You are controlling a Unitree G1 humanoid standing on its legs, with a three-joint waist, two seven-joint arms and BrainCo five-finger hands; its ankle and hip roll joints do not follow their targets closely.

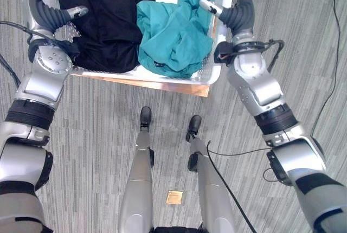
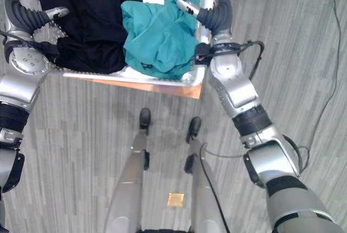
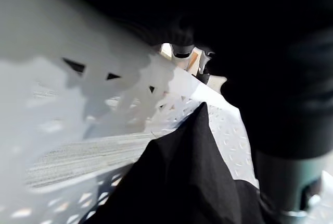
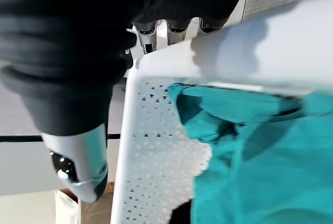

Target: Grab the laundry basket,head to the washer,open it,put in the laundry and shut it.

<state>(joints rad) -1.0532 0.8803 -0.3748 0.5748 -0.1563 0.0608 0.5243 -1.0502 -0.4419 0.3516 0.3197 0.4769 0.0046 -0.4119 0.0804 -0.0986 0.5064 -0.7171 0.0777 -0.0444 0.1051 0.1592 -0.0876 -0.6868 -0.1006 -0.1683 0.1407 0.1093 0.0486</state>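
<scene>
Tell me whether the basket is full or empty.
Loaded: the basket holds a black garment and a teal garment, both crumpled inside.

Grey striped carpet (image 1: pixel 97 130) covers the floor. A light wood tabletop edge (image 1: pixel 162 85) shows between the two arms, over the carpet. A small brass floor plate (image 1: pixel 174 197) sits in the carpet, well below both hands. Even light.

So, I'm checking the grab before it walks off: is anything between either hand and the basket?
Nothing visible. The left hand and right hand are still closing in on the white laundry basket, one at each side, clothes inside it.
</scene>
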